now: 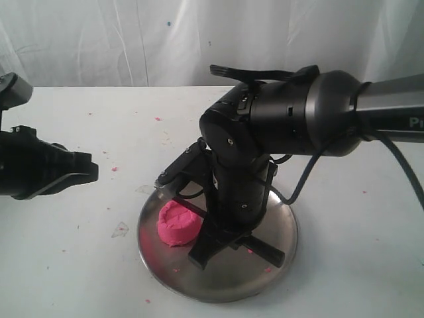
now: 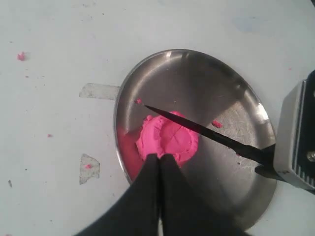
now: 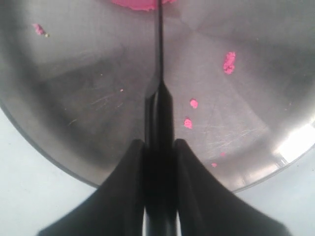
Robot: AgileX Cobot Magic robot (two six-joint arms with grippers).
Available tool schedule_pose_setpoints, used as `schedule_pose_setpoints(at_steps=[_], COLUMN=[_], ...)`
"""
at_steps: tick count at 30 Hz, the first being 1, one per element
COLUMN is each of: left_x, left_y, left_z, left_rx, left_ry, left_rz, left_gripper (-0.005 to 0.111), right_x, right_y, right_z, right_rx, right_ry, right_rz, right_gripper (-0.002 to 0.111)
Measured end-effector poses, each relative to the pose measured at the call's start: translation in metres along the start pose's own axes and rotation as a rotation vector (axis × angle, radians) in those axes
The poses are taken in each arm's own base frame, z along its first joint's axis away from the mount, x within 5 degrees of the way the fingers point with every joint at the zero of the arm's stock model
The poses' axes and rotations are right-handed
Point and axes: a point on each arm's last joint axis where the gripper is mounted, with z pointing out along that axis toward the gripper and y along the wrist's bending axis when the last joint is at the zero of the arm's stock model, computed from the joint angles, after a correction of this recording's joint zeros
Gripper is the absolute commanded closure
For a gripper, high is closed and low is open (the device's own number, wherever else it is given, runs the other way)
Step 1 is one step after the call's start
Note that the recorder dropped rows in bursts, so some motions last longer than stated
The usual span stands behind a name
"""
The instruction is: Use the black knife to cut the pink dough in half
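Firm clamp of right gripper (image 3: 158,147) on black knife (image 2: 206,132) handle; left gripper (image 2: 160,158) fingers together, off steel plate (image 1: 281,242). Pink dough (image 2: 167,140) on plate near left rim, blade crossing seemingly off-centre. Risk: unequal halves from that line — also skidding or sticking to blade, nothing bracing soft lump.

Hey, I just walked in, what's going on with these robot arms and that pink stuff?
The right gripper is shut on a slim black knife and holds the blade across the top of a round lump of bright pink dough. The dough sits on a round steel plate and looks like one piece, not yet cut in half. The left gripper is shut with nothing in it and hangs off to the side of the plate.
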Motion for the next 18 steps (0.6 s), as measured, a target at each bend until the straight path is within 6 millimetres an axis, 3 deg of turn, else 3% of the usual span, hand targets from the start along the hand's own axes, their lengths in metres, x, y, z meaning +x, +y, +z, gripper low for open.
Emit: schedule_pose_setpoints(at_steps=[18], left_x=[-0.024], left_y=[0.01], left_z=[0.065], left_rx=[0.194], left_ry=[0.241], left_rz=[0.1], left_gripper=[0.107], right_x=[0.001], right_y=[0.0], right_z=[0.0], right_rx=[-0.002], right_ry=[0.006], right_rz=[0.003], right_gripper=[0.108])
